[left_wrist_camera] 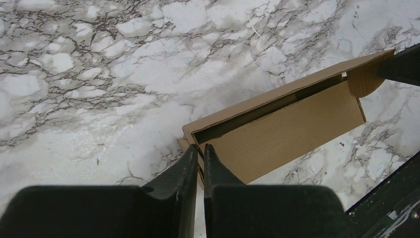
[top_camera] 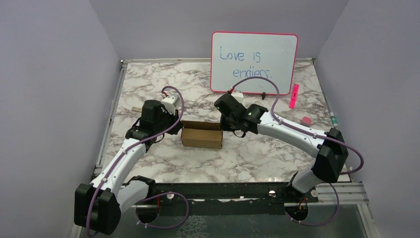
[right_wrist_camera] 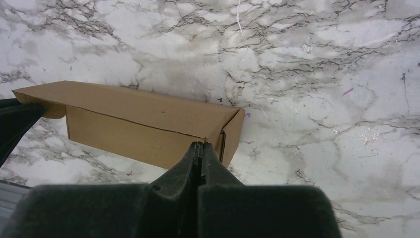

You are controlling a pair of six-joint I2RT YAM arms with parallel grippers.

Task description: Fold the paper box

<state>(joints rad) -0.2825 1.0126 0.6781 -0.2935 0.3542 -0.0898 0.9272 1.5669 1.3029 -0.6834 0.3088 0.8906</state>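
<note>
Left end effector point(left_wrist_camera: 200, 148): fingers are sitting almost together, with only a thin slit between them. They are pinching the cardboard at the 9 o'clock end of the paper box point(top_camera: 201, 135); a sliver of brown is showing in the slit.
Right end effector point(right_wrist_camera: 199, 145): fingers are pressing fully together, with no gap showing. The tips are meeting the front edge of the lid near the box's 3 o'clock end. Whether any card is caught between them cannot be told.
Paper box, position: it is lying on the table point(top_camera: 257, 153) near the middle, slightly toward 9 o'clock. Its long side is running from 9 to 3 o'clock between the two end effectors.
Paper box, condition: it is standing as a formed rectangular box. In the left wrist view the lid is sitting slightly raised, leaving a dark slit along the front wall, and a rounded tab is showing at the far end. In the right wrist view the lid is lying over the top and a flap is folding down the end wall.
Arms: both are reaching in from 6 o'clock and bending toward the box from either side.
Whiteboard point(top_camera: 254, 62): it is standing upright at the 12 o'clock edge, well apart from the box, and carrying blue handwriting.
Pink marker point(top_camera: 294, 95): it is lying at about 2 o'clock, just beside the whiteboard's lower corner.
</note>
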